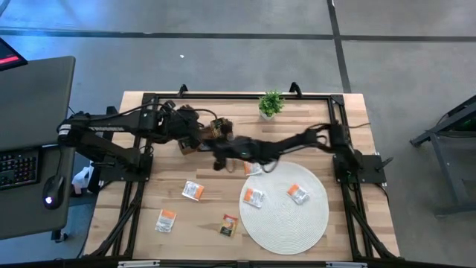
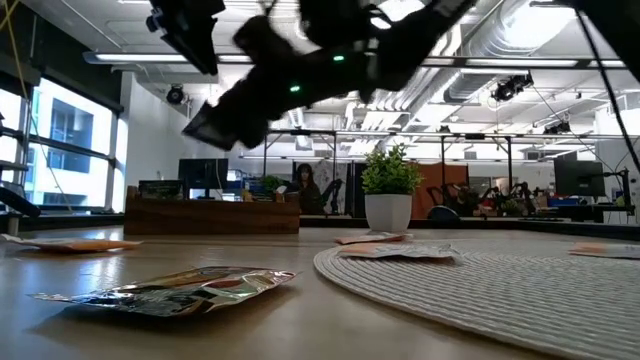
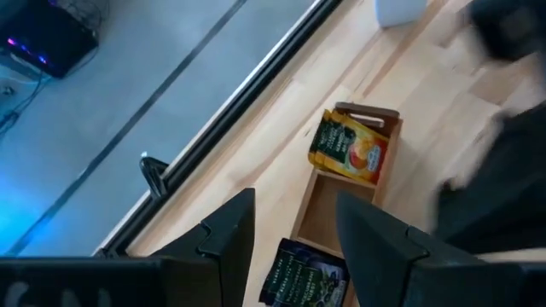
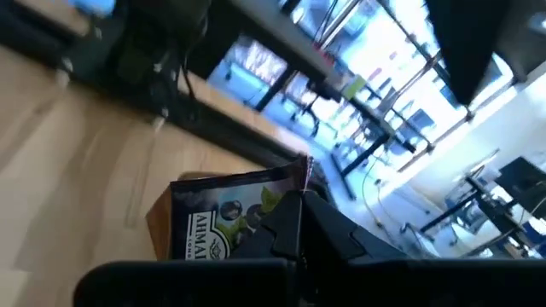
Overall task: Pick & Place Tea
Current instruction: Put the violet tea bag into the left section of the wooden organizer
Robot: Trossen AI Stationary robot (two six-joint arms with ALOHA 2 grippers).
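A glossy, flat square sachet is pinched on edge by the right gripper above the wooden tray. The left gripper is held partly open over the tray.

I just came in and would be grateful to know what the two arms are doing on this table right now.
Both arms have met over the wooden tray at the back of the table. The right gripper holds a dark tea sachet just above the tray, its jaws shut on it. The left gripper hangs open over the tray, where a yellow sachet already sits in a compartment. More sachets lie loose: two on the round mat and others on the bare wood in front.
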